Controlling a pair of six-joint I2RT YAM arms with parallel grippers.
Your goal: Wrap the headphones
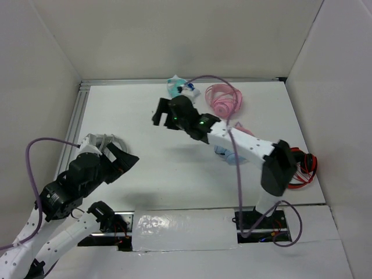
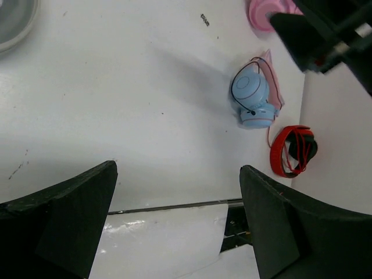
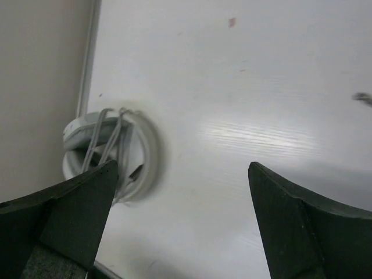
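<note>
Headphones [image 1: 100, 139], one large light-grey and white pair, are lying against the left edge of the worktop [image 1: 157, 180], about midway between its near and far edges. In the right wrist view their thin grey cable [image 3: 97, 135] is running in several strands across the folded band. Neither arm is holding them.

Nearest the robot, the left gripper [image 1: 119, 160] is hovering just beside the headphones on their near side. Its two fingers are standing wide apart with only bare tabletop between them. At the right edge, one red and black bundle [image 1: 302, 168] is lying, partly hidden behind the right arm's elbow.

Further in, one smaller blue-cupped pair [image 2: 253, 96] with a pink band is resting right of centre, and the right arm's forearm is passing over it in the top view. Beyond that, the right gripper [image 1: 163, 110] is hanging over the middle of the far half. It is well apart from the headphones, and its two fingers are spread fully with nothing in them.

Near the far edge, one all-pink pair [image 1: 224, 99] with a looped pink cable is sitting right of centre. One teal item [image 1: 176, 86] is lying just to its left, right at the far edge; what it is cannot be told.
</note>
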